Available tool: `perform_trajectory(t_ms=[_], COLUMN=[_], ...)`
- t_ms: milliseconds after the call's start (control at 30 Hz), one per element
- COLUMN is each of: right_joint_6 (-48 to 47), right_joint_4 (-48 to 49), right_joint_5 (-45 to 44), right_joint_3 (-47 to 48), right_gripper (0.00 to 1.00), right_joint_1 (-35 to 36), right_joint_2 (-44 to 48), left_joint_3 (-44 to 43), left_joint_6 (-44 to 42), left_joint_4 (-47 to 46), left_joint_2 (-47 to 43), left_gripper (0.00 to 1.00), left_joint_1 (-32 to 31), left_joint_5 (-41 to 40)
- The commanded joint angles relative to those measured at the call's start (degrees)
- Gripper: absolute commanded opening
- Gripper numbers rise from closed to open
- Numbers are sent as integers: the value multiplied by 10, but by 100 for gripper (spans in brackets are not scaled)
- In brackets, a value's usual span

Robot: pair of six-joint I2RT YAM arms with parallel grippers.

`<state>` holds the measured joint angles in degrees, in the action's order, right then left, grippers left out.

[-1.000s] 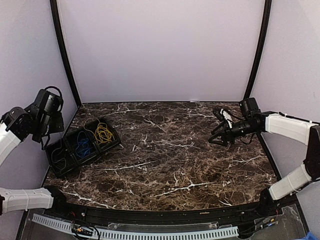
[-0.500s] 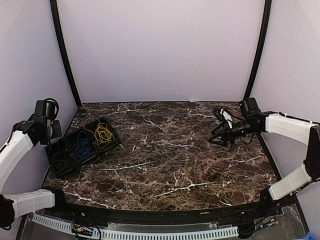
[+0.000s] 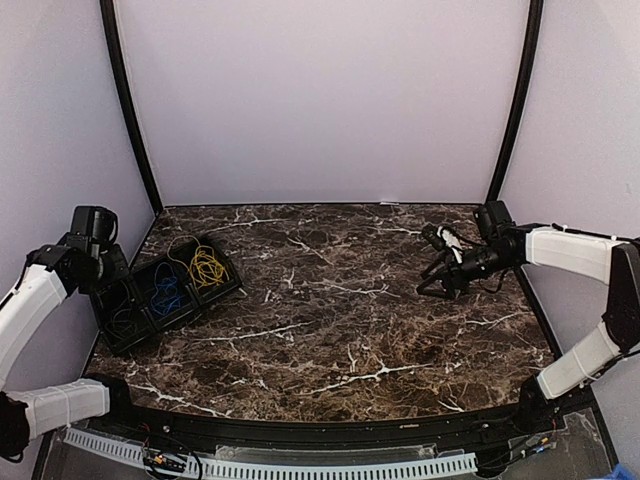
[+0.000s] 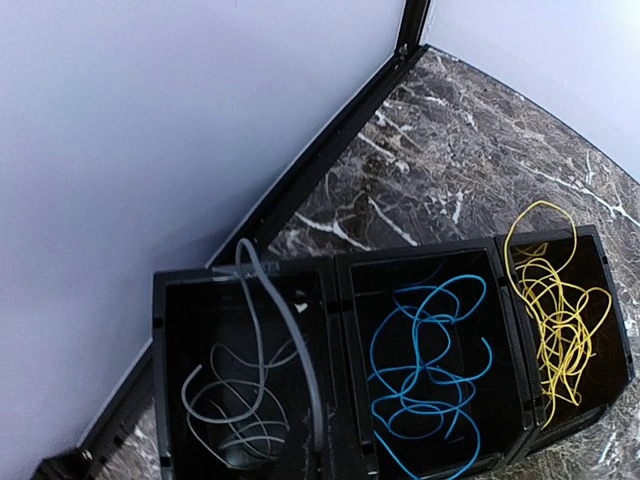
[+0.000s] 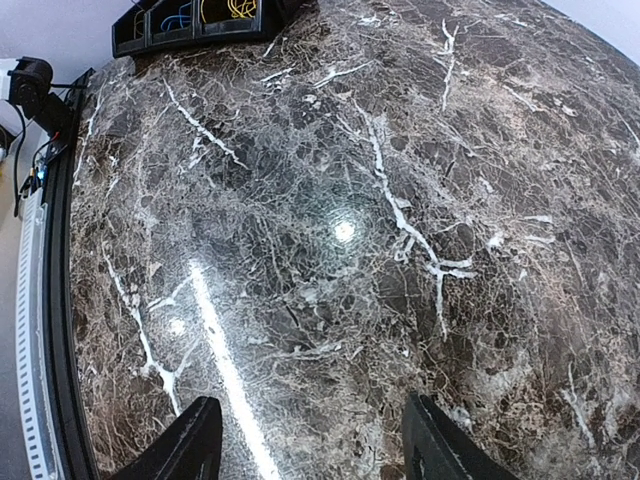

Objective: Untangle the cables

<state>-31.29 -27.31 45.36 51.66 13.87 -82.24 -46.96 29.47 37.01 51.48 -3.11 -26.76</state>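
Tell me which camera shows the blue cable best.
The left wrist view: it looks down into the middle compartment of the tray, so the loops of the blue cable show clearly. The top external view shows only a small blue tangle; the right wrist view just a blue speck at its top edge.

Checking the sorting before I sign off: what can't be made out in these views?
Left wrist: blue cable, nearest loops cut off by bottom edge.
Top external: grey cable too thin, dim against the black tray.
Right wrist: tray and yellow cable cropped by top edge.
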Motion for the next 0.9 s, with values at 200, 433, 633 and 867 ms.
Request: perform_trajectory(t_ms=[200, 433, 633, 867], right_joint_6=[-13, -16, -17, -18], right_joint_4=[-11, -16, -17, -18], right_joint_5=[16, 14, 15, 12], right_joint_3=[17, 18, 19, 19], right_gripper=[63, 62, 62, 62], right_joint_1=[1, 1, 1, 1], right_joint_2=[-3, -5, -6, -6], left_joint_3=[47, 89, 118, 120], left_joint_6=[188, 180, 151, 116], left_joint_4=[32, 17, -35, -72], left_joint_2=[4, 7, 26, 22], left_gripper=[0, 0, 0, 9], left_joint_1=[21, 98, 124, 125], left_joint_5=[31, 35, 53, 72])
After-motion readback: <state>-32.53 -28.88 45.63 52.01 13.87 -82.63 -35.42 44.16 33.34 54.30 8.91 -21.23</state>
